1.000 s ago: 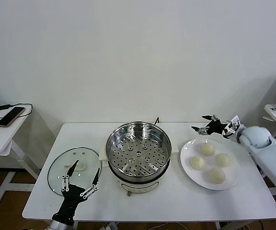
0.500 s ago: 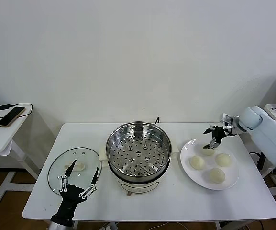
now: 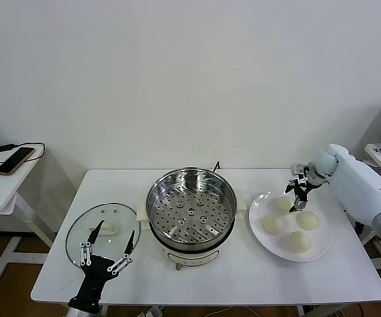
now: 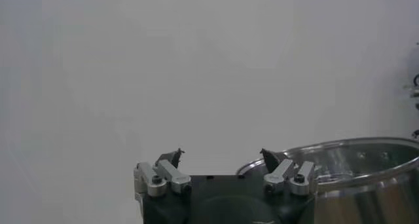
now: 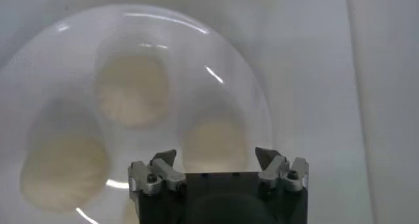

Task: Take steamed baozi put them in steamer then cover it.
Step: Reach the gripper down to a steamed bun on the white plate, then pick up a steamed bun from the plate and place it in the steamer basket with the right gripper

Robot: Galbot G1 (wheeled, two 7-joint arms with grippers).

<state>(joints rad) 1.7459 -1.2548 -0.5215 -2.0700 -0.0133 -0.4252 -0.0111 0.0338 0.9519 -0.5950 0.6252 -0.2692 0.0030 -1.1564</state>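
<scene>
Left gripper (image 3: pixel 109 254) sits high at the table's front-left edge, jaws spread wide, gripping nothing; its fingertips stand over the near rim of the cover (image 3: pixel 102 233). In the left wrist view the same gripper (image 4: pixel 221 158) shows both fingers parted with empty air between, the steamer (image 4: pixel 353 160) wall just beside it.

Cover lies flat on the white table (image 3: pixel 243 277), left of the steamer, cream handle up at its centre, touching nothing else that can be made out.

Steamer (image 3: pixel 191 210) stands upright mid-table, mouth open to the ceiling, perforated tray bare.

White plate (image 3: pixel 319 247) sits right of the steamer, carrying four steamed baozi (image 3: pixel 272 224). Buns are round, no clear long axis, resting apart from each other.

Right gripper (image 3: pixel 299 195) hangs over the plate's far edge, pointing down, jaws wide apart, holding nothing. In the right wrist view the gripper (image 5: pixel 216 158) brackets one bun (image 5: pixel 216 143) directly beneath; contact cannot be told. Another bun (image 5: pixel 131 88) lies beyond it on the plate (image 5: pixel 249 81).
</scene>
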